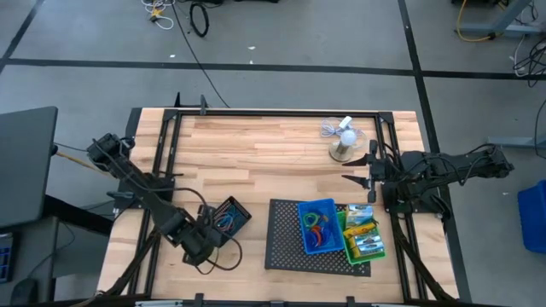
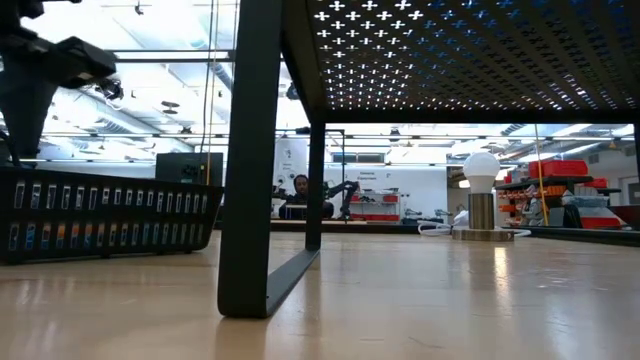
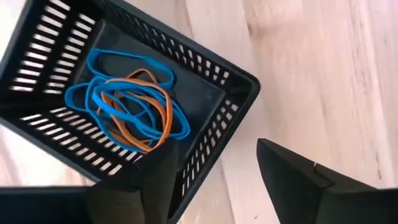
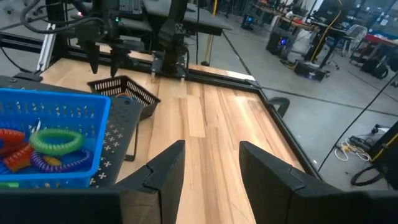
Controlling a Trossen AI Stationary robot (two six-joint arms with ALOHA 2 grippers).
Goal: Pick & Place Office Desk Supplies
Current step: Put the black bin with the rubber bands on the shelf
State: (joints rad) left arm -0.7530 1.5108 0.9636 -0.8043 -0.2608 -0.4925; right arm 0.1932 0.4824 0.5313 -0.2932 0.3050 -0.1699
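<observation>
A small black bin (image 1: 229, 217) stands on the wood table left of the mesh tray. It holds blue and orange rubber-band loops (image 3: 127, 102). My left gripper (image 1: 207, 243) hovers open at the bin's near corner (image 3: 214, 149), one finger over the bin's wall and the other out over the bare table. In the right wrist view its fingertips (image 4: 94, 70) hang just above the bin (image 4: 124, 92). A blue bin (image 1: 317, 226) with coloured loops and a green bin (image 1: 363, 237) with small boxes sit on the tray. My right gripper (image 1: 354, 166) waits open at the right, holding nothing (image 4: 211, 144).
The large black mesh tray (image 1: 286, 239) stands on legs near the front middle; one leg (image 2: 260, 200) fills the low view. A white bulb lamp (image 1: 344, 141) stands at the far right. Bare wood lies between the black bin and the far edge.
</observation>
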